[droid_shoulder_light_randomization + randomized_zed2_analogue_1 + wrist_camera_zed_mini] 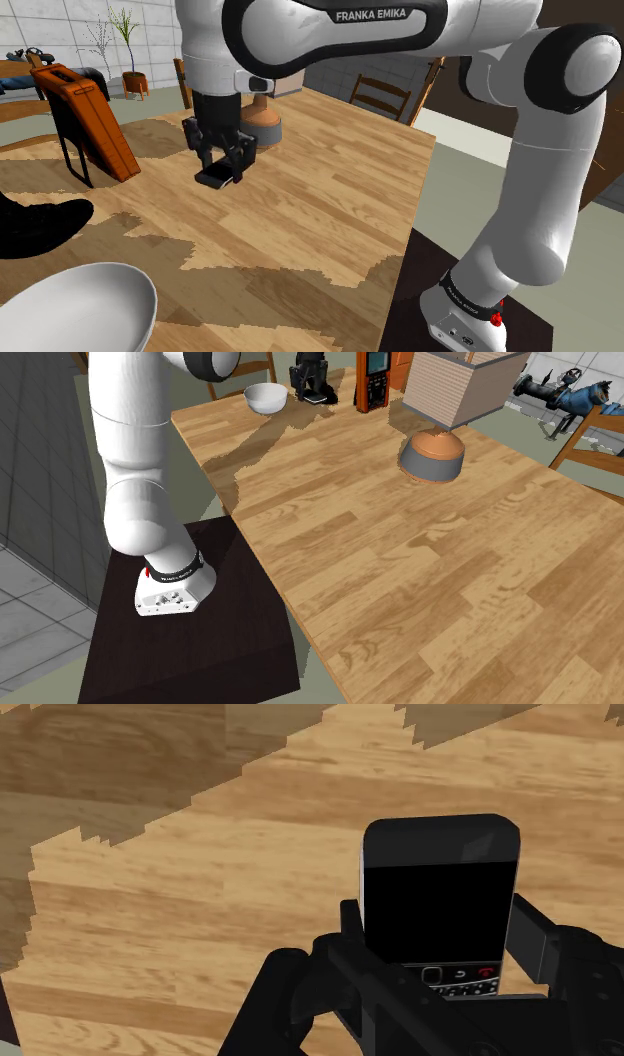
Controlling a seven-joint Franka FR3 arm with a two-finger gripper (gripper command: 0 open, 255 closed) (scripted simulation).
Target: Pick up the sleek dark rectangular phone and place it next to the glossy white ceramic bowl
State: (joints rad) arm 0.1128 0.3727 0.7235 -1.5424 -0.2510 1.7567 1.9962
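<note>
Scanning the shoulder view left to right: white bowl low left, orange case standing beyond it, gripper mid-table, fingers closed on the dark phone. Can't tell if it's clear of the wood.

Risks, my read:
- Grip sits near the keypad end, so a fast swing could pivot or slip it.
- A low path could clip the bowl rim.

Room: bare table between gripper and bowl. Round brown base just behind gripper. Table edge well off right.
</note>
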